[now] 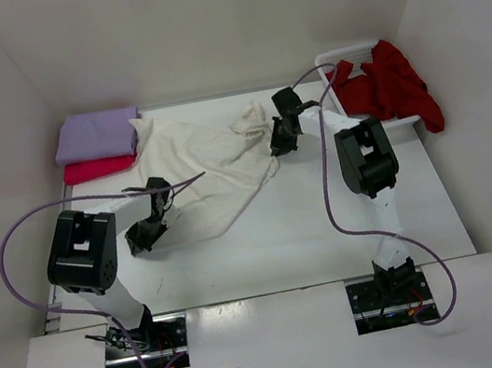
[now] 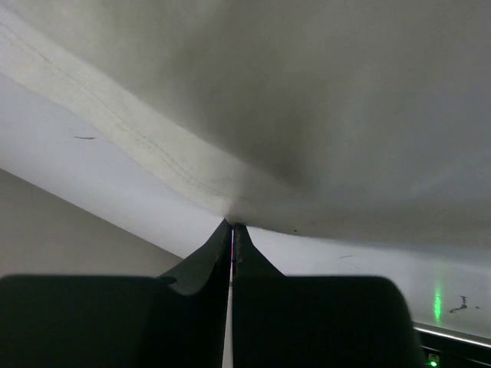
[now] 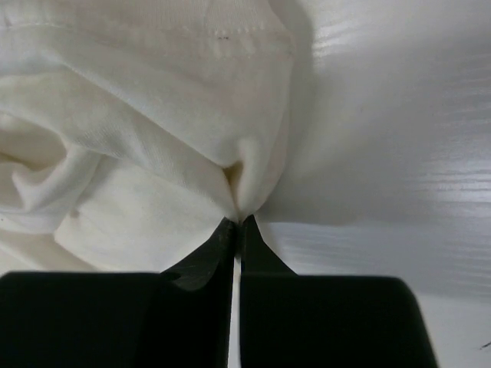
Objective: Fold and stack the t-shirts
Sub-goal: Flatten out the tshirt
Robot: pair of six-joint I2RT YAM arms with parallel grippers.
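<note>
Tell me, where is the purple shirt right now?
In the top view, the purple shirt lies folded at the far left, stacked on the pink shirt, just left of the spread cream shirt.

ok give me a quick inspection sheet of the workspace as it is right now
surface: white table, shirts on its far half
job's things: cream shirt spread mid-table; lavender shirt folded on pink shirt, far left; dark red shirt heaped far right
clutter: white basket under the dark red shirt
grippers: left gripper and right gripper both shut on cream shirt
cables: purple cables loop beside both arms
surroundings: white walls on three sides
</note>
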